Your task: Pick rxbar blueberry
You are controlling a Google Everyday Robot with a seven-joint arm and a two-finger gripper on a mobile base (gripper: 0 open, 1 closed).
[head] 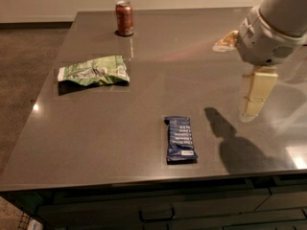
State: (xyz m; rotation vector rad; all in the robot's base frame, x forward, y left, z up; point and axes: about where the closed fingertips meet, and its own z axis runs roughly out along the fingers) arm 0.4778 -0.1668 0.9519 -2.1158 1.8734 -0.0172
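While gripper [252, 110] hangs right of rxbar blueberry [180, 139], well apart, green bag [93, 71] beyond.

Dim, warm overhead light. The dark table [96, 138] carries soft glare — a pale streak below the red can [124, 17] and a bright patch at the right front edge. The gripper [254, 102], above the table's right side, casts a dark shadow [235, 147] toward the front; the green bag [93, 71] shades its left side.

A glossy dark grey table [96, 143] fills the view, with drawers [158, 210] under its front edge (the gripper [255, 102] hangs over its right side). Brown floor [24, 56] lies left, and a pale wall [57, 1] stands behind.
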